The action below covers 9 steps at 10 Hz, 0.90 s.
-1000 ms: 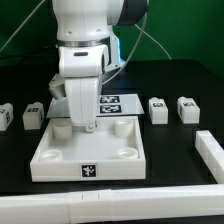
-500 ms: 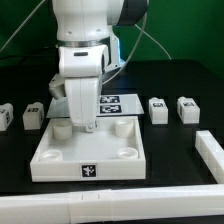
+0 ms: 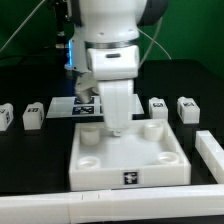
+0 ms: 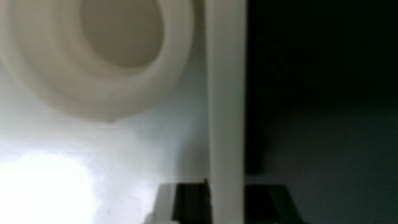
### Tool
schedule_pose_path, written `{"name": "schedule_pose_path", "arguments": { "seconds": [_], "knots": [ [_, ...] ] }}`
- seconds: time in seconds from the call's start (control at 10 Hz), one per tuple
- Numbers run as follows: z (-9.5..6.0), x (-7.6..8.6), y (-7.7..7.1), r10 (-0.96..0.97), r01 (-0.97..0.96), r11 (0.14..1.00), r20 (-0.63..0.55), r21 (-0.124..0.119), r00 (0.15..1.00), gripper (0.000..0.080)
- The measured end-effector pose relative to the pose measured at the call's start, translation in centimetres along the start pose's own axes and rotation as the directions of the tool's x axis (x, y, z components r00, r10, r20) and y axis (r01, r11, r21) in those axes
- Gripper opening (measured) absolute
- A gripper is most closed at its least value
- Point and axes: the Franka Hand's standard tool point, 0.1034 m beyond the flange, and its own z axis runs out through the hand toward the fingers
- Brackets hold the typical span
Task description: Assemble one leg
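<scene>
The large white square tray [image 3: 128,163] with round corner sockets lies on the black table. My gripper [image 3: 115,127] stands at the tray's far wall, and its jaws are closed on that wall. In the wrist view the wall [image 4: 226,90] runs between my two dark fingers [image 4: 185,204], with a round socket [image 4: 98,50] beside it. Several legs, small white blocks with tags, stand on the table. Two are at the exterior view's left [image 3: 33,116] [image 3: 5,116] and two at its right [image 3: 158,108] [image 3: 187,108]. None is held.
The marker board [image 3: 84,105] lies behind the tray, partly hidden by my arm. A white rail [image 3: 100,208] runs along the front edge. A white bar [image 3: 210,152] lies at the exterior view's right, close to the tray's corner.
My arm and the tray have moved together toward the exterior view's right and slightly toward the front. The legs have not moved.
</scene>
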Motion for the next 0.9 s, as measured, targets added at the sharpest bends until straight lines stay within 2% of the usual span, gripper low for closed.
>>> {"name": "schedule_pose_path", "arguments": {
  "seconds": [0.1,0.2,0.4,0.6,0.7,0.9],
  "knots": [
    [0.1,1.3,0.7,0.004,-0.004,1.0,-0.001,0.001,1.0,0.0058],
    [0.2,1.9,1.5,-0.001,0.001,1.0,-0.001,0.002,1.0,0.0058],
    [0.3,2.1,2.5,0.0,0.0,1.0,-0.002,-0.004,1.0,0.0058],
    [0.4,2.1,3.4,0.012,-0.012,1.0,0.006,0.013,1.0,0.0058],
    [0.4,2.2,3.4,0.013,-0.014,1.0,0.013,0.027,1.0,0.0058],
    [0.4,2.1,3.4,0.013,-0.013,1.0,0.014,0.024,1.0,0.0058]
  ]
}}
